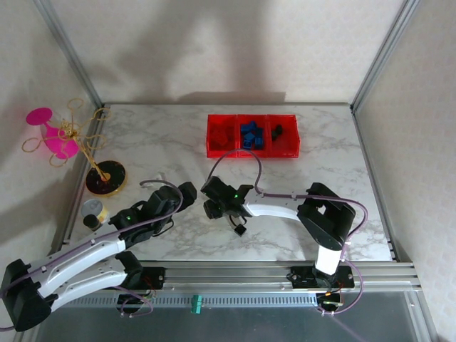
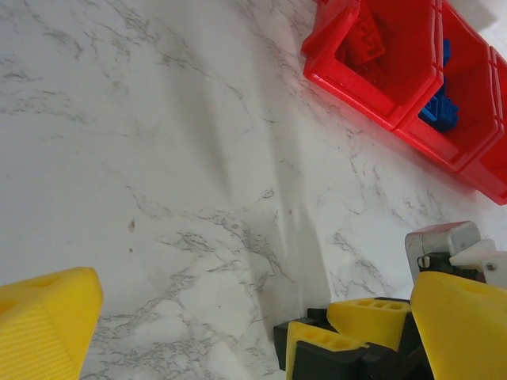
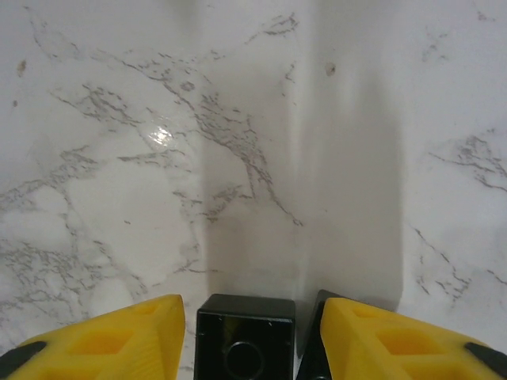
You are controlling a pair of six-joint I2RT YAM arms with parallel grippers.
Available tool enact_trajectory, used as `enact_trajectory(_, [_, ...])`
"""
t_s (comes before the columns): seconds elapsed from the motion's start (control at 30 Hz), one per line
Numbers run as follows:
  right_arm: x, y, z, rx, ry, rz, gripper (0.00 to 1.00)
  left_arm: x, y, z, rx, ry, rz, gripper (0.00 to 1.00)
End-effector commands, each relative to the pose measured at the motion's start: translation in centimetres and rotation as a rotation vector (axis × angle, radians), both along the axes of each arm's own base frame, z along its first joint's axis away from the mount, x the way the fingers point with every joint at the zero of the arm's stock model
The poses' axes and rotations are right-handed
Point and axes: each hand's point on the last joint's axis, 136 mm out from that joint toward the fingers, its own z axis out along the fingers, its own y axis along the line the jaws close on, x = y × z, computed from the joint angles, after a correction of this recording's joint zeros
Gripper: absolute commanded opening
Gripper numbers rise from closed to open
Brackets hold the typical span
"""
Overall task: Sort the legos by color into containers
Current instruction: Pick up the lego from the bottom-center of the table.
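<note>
R pincer [image 3: 249, 307]: fingers apart, flanking a black lego brick [image 3: 245, 348], slim gap each side, low over the counter [image 3: 238, 158] | L pincer [image 2: 257, 297]: wide apart, empty, over bare counter | red bins [image 1: 253, 153] near the far counter edge: red bricks [image 1: 224, 134] left, blue bricks [image 1: 251, 137] middle, black bricks [image 1: 276, 131] right

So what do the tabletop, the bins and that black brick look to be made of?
The tabletop: marble-look, white with grey veins and a glossy glint; real stone or laminate, can't tell. The bins: glossy red plastic with thin moulded walls. The black brick: probably hard moulded plastic, its hollow face showing a round tube.
</note>
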Motion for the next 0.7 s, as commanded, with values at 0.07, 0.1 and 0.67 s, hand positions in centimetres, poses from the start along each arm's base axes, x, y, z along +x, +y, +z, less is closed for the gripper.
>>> enact_trajectory(0.07, [-1.3,0.7,-1.0,-0.061,-0.002,0.039,0.46,-0.4,1.4,-0.4,0.004,0.006,0.060,1.00])
enact_trajectory(0.1, [-1.4,0.7,-1.0,-0.067,-0.004,0.043,0.46,-0.4,1.5,-0.3,0.003,0.004,0.063,1.00])
enact_trajectory(0.67, [-1.7,0.8,-1.8,-0.172,-0.041,0.024,0.52,-0.9,2.4,0.1,-0.019,-0.016,0.090,1.00])
